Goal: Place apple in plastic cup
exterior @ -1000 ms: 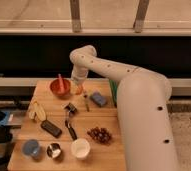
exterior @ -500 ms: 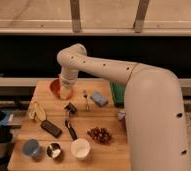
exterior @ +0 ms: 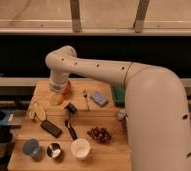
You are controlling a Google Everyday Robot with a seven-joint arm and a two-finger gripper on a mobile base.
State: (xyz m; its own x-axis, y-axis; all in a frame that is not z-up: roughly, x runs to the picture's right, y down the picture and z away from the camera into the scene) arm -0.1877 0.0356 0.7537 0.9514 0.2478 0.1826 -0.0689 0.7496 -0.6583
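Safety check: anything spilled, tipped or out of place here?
Nothing stands out. The plastic cup, metal cup and white cup stand upright at the front; the gripper, shut on the apple, hangs by the red bowl, back left.

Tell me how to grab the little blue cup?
Pinch one wall at the rim, coming from above: the blue cup stands upright, mouth up, with the metal cup close beside it. The gripper is at the back left of the table, shut on the apple.
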